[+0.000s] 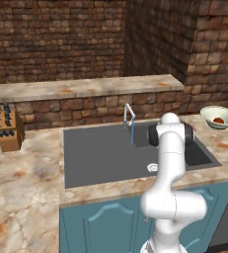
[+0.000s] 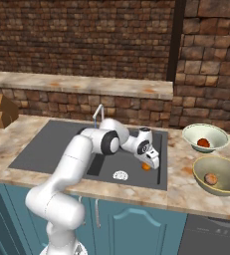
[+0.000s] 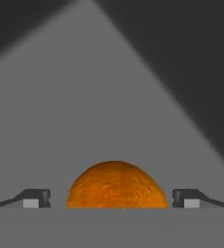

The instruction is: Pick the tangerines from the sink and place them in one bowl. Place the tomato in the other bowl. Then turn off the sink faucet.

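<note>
Tangerine (image 3: 114, 186) btwn open pincer (image 3: 111, 198) tips, prob. untouched.

You had a wooden knife block (image 1: 8, 129) with dark handles standing on the marbled tabletop (image 1: 21, 188), well off to the left and close against the low brick ledge (image 1: 86, 88). Behind it rose the brick wall (image 1: 56, 39). Below the tabletop, you had teal cabinet doors (image 1: 103, 227) and a dark appliance front (image 2: 211, 239).

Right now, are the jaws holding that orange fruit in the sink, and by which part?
Nothing is held. The gripper is open, its jaws standing apart on either side of the bright orange tangerine, with gaps showing on both sides.
</note>
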You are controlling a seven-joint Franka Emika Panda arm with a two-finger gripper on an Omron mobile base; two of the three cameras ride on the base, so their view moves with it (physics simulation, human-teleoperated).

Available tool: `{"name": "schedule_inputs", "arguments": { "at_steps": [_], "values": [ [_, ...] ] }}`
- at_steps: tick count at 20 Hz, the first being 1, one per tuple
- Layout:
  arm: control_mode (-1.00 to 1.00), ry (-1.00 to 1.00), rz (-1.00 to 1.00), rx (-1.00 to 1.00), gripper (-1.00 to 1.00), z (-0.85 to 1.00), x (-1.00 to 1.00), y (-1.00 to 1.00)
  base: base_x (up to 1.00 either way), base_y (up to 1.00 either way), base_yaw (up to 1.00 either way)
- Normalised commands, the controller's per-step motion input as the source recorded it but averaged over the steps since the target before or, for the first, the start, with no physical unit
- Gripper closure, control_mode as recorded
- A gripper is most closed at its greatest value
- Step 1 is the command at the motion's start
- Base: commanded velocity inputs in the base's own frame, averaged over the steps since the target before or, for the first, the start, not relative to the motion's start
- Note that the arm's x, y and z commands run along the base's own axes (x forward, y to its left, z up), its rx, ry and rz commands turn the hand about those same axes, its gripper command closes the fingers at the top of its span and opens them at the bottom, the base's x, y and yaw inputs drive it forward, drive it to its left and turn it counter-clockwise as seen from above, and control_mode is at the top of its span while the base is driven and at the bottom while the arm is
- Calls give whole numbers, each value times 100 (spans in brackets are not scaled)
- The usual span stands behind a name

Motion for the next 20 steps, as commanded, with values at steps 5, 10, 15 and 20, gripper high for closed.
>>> {"name": "schedule_inputs", "arguments": {
  "at_steps": [5, 10, 15, 20],
  "values": [
    [-100, 0, 0, 0, -100, -36, 0, 0, 0, 0, 0],
    [-100, 0, 0, 0, 100, -37, 0, -1, 0, 0, 0],
    [-100, 0, 0, 0, 100, -27, -7, -17, 0, 0, 0],
    [-100, -6, 0, 13, 100, 16, -25, -12, 0, 0, 0]
  ]
}}
